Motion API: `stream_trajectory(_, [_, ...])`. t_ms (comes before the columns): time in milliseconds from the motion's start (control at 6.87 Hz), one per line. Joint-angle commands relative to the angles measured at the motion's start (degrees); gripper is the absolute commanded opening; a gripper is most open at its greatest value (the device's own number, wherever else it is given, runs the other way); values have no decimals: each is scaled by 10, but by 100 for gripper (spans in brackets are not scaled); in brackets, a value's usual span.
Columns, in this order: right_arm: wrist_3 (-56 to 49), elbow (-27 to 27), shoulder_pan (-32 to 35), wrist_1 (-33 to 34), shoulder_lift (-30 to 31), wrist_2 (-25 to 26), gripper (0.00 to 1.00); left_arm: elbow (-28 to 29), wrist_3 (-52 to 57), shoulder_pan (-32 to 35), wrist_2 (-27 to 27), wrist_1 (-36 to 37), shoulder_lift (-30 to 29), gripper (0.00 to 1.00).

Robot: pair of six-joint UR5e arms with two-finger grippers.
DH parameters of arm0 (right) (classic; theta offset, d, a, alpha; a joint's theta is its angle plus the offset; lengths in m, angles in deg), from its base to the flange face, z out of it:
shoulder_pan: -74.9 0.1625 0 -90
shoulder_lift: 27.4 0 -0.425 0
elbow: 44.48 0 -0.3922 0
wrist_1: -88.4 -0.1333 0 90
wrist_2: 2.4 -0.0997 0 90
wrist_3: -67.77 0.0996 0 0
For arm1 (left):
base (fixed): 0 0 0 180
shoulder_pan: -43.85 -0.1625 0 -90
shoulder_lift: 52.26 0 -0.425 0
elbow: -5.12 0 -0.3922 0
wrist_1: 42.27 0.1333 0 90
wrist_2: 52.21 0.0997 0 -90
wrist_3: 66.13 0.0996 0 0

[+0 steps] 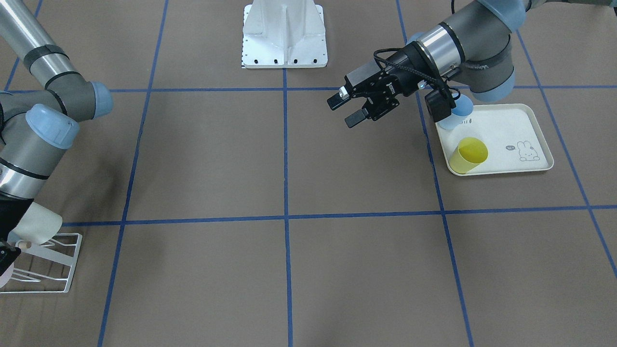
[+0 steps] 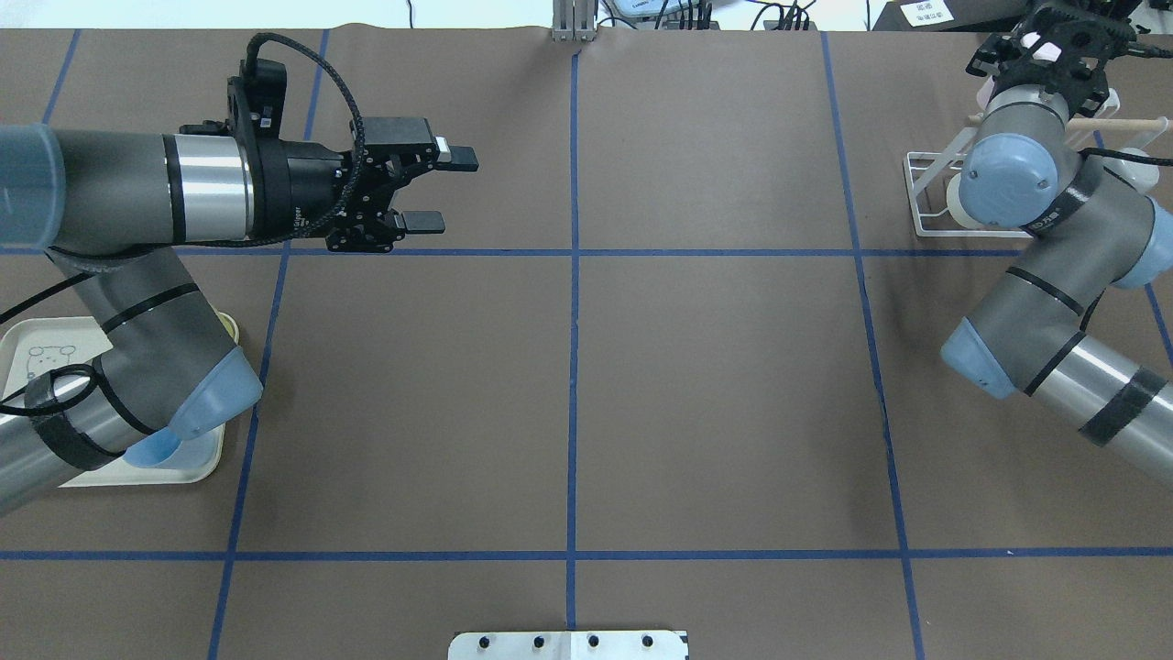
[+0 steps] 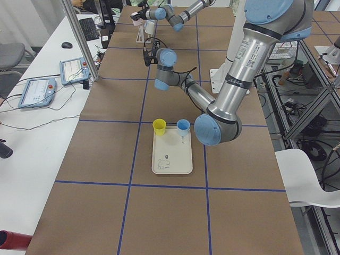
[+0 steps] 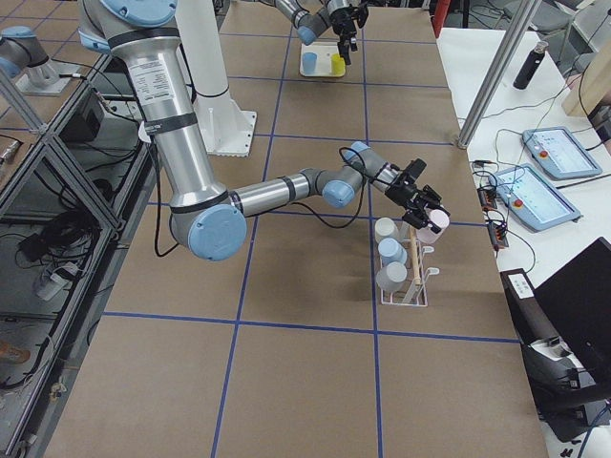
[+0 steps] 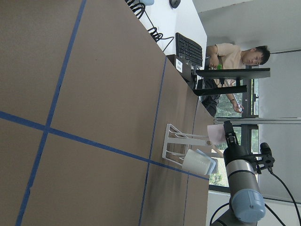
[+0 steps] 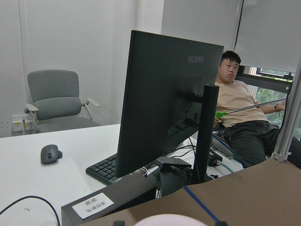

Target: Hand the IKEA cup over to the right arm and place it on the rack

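Pink cup (image 6: 162,220) rim sits at the bottom edge of the right wrist view, so right fingers (image 4: 427,213) are clamped on it. Right side view agrees: cup held at one end of the rack (image 2: 912,192), just above the dowel, contact with a prong can't tell. Cup looks tilted, probably so its mouth can slide over a slanted prong. Hand-over looks done, placing is the step in hand. Three pale cups (image 4: 392,252) already fill one side of the rack, the other side looks free; the neighbour cup and dowel are what it could knock. Left fingers (image 2: 451,191) spread open, empty, well apart from the rack, likely parked out of the way. Tray (image 3: 178,164) with yellow cup (image 3: 159,126) and blue cup (image 3: 183,125) at the table end opposite the rack, no obstacle
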Motion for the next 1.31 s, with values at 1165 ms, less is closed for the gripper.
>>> stream_trajectory(1165, [4, -213, -53, -16, 70, -84, 100, -23, 172, 126, -66, 44, 114, 100])
